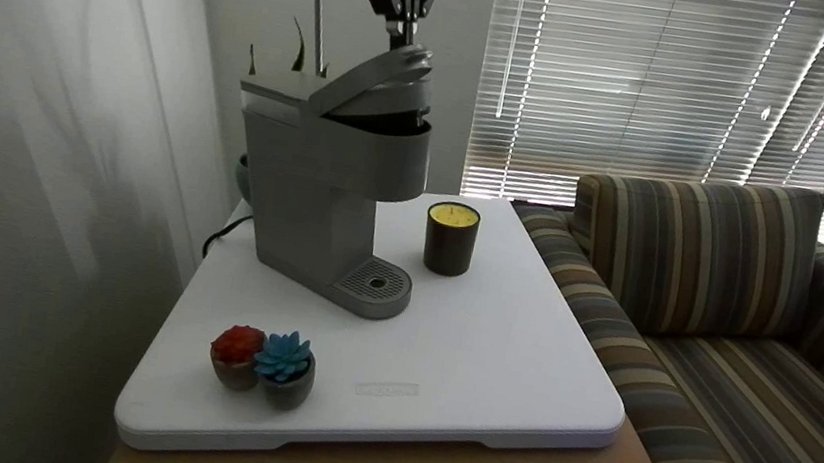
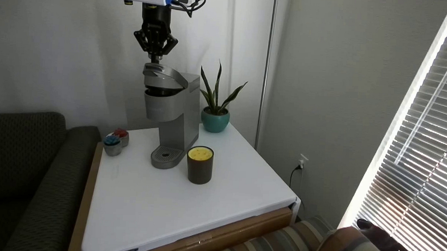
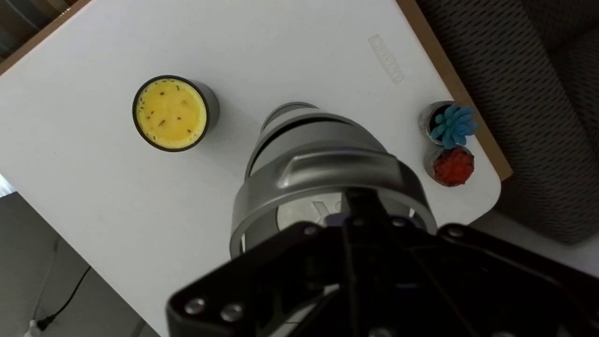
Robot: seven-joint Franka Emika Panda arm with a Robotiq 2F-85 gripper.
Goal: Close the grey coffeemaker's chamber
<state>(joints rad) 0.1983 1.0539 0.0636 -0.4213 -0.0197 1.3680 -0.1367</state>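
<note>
Toward the near edge of the white tabletop [image 1: 493,342], in an exterior view, a red succulent [image 1: 237,344] and a blue succulent [image 1: 284,357] stand side by side in 2 small pots [image 1: 287,390]. Beyond them the grey coffeemaker [image 1: 304,191] stands upright, a dark cord [image 1: 225,232] running from behind it. A dark cup [image 1: 448,249] with yellow contents stands near the machine's round drip base [image 1: 373,303], apart from it. The chamber [image 1: 376,87], at the top of the coffeemaker, is part open: it tilts up toward the front, leaving a dark gap below. At that raised front the gripper [image 2: 156,58] points down from above, its fingers drawn together with nothing seen between them (I cannot tell whether the tips touch the chamber). Farther back come a teal pot [image 2: 215,122] with a leafy plant [image 2: 233,96], a striped cushion [image 1: 697,262], and window blinds [image 1: 605,89] hanging behind it.
</note>
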